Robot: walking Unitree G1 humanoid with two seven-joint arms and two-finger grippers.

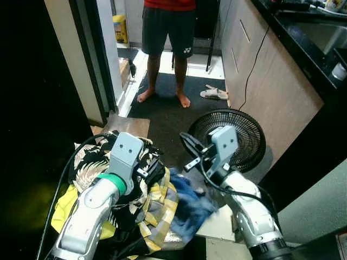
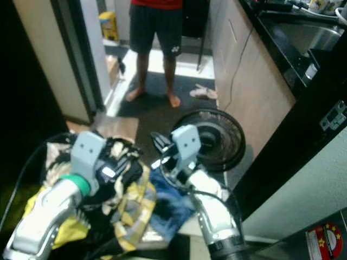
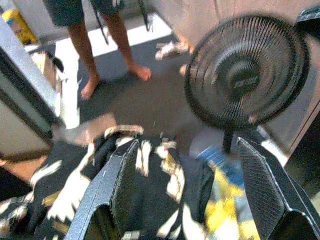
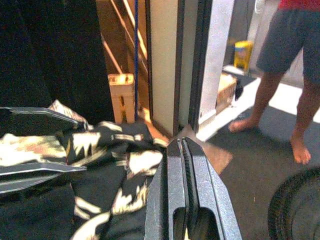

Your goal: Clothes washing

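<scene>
Clothes pile (image 1: 146, 206): heaped low in front of the robot; black garment with pale leaf print (image 3: 150, 200) on top, yellow checked cloth (image 1: 162, 208) beside it, blue cloth (image 1: 190, 206) on the robot's right side of the heap, plain yellow cloth (image 1: 65, 206) at the left edge.
Left gripper (image 3: 195, 195): was over the black print garment, fingers (image 3: 117, 185) spread wide, nothing between them; the garment lay under and between the two fingers, contact could not be told.
Left arm: silver, green band at the wrist (image 1: 113, 181), reached forward over the pile.
Right gripper (image 1: 191, 154): was raised over the blue cloth, just in front of the fan, pointing toward the robot's left; in the right wrist view the fingers (image 4: 182, 190) were closed together, holding nothing.
Fan (image 1: 230, 135): black round grille, stood on the floor, just right of the pile, near the cabinet.
Cabinet (image 1: 271, 81): beige fronts under a dark counter (image 1: 303, 38), along the right.
Person (image 1: 168, 32): stood barefoot on the dark mat (image 1: 173, 103) further ahead, dark shorts, red top.
Slippers (image 1: 214, 93): pale pair, on the floor near the person's feet.
Yellow container (image 1: 120, 28): was far back by the doorway.
</scene>
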